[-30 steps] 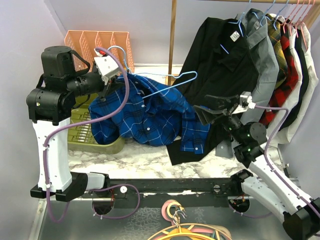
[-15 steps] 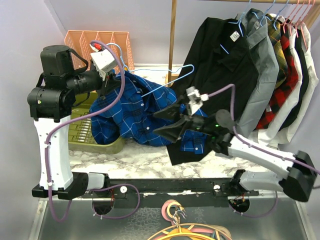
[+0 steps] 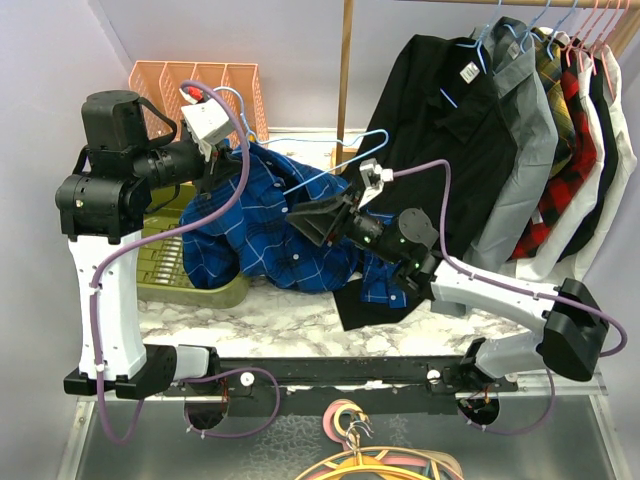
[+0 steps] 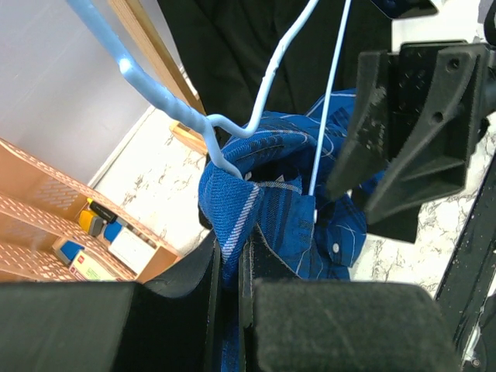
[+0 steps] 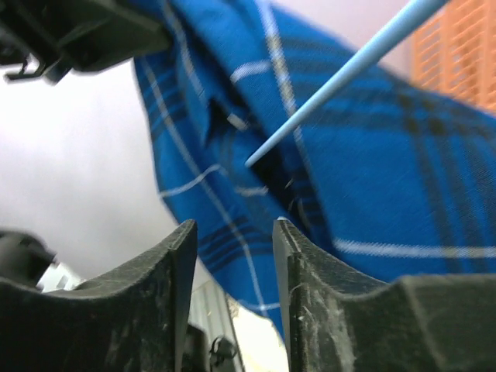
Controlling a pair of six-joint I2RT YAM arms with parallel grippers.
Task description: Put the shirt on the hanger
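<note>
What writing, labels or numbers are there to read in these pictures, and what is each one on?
No text here can be read.
White tag in the collar of the black shirt: print too small to read.
Small boxes in the orange rack: labels blurred, unreadable.
Blue plaid shirt and light-blue hanger: no writing shows.

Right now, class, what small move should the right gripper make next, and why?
Probably nudge the right gripper forward and close on the shirt. Its jaws stand apart just short of the cloth beside the hanger wire, while the left gripper pinches the collar, steadying it.
</note>
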